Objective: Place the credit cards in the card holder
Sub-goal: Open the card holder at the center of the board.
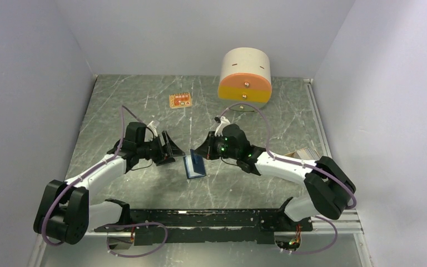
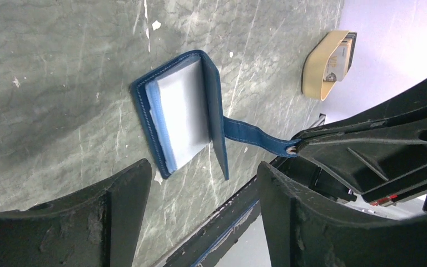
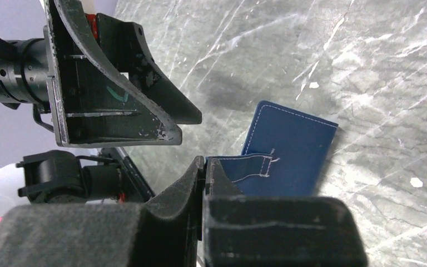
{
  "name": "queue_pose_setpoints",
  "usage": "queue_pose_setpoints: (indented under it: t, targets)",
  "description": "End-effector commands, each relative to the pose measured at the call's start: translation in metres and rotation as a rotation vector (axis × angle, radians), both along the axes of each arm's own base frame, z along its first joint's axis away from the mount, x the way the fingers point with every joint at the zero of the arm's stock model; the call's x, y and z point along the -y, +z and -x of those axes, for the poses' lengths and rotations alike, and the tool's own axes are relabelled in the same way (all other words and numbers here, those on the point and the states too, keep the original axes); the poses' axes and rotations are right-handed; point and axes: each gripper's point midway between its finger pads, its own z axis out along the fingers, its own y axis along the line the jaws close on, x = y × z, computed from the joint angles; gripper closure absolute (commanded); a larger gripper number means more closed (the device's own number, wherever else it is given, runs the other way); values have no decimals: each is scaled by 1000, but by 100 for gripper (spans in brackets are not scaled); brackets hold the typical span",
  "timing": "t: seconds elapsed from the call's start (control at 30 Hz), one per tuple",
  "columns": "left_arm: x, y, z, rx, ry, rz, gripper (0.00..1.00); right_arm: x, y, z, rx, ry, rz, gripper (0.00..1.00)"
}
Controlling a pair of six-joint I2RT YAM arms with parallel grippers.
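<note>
The card holder (image 2: 183, 119) lay on the grey marbled bench (image 1: 144, 111) between the two arms, its dark blue cover folded back so that the paler blue and white inside faced up. The right gripper (image 3: 204, 162) had its fingers pressed together on the end of the holder's strap (image 2: 253, 136), which ran taut from the raised flap to the fingertips. The left gripper (image 1: 173, 149) hung just beside the holder on its other side, its fingers spread wide with nothing between them. The beige-tan credit cards (image 2: 318, 69) sat well apart from the holder, close to the right wall, too small to count. Farther back stood a cream-and-orange drawer unit (image 1: 246, 75), and near it an orange tag (image 1: 180, 100) lay flat
</note>
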Motion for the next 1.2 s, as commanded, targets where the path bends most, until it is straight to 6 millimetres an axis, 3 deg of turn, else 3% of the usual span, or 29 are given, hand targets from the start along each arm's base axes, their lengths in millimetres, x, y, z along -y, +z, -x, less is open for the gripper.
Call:
queue_pose_setpoints:
  t: [0.0, 0.1, 0.3, 0.4, 0.6, 0.8, 1.17]
  targets:
    - [0, 5, -8, 41, 2, -6, 25, -5, 11, 0, -24, 26, -93, 100]
    - [-3, -5, -7, 3, 10, -39, 26, 5, -2, -4, -34, -13, -49, 100]
    - [-9, -15, -6, -19, 27, -93, 33, 55, -46, -16, -92, -133, 111, 100]
    - [-4, -16, -5, -19, 6, -72, 36, 69, -60, -14, -109, -145, 148, 100]
    - [20, -20, -2, -13, -77, -15, 33, 73, -63, -7, -116, -136, 127, 100]
    - [29, -33, -7, -20, -104, -79, 31, 83, -69, -9, -130, -167, 146, 100]
    - [41, -47, -4, -37, -135, -92, 38, 97, -74, -11, -134, -206, 173, 100]
